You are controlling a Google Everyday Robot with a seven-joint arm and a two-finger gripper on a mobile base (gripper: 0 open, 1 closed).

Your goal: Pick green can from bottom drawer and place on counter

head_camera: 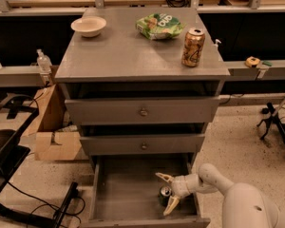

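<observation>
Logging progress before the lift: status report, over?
End effector open, inside bottom drawer, straddling green can. Can upright on drawer floor, not lifted. Counter holds gold can, snack bag, bowl.

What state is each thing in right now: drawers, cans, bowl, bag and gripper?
bottom drawer: pulled open.
middle drawer: partly open.
top drawer: partly open.
green can: upright in the bottom drawer.
gripper: open, in the bottom drawer, either side of the green can.
gold can: upright on the counter.
bowl: upright on the counter.
snack bag: lying flat on the counter.
</observation>
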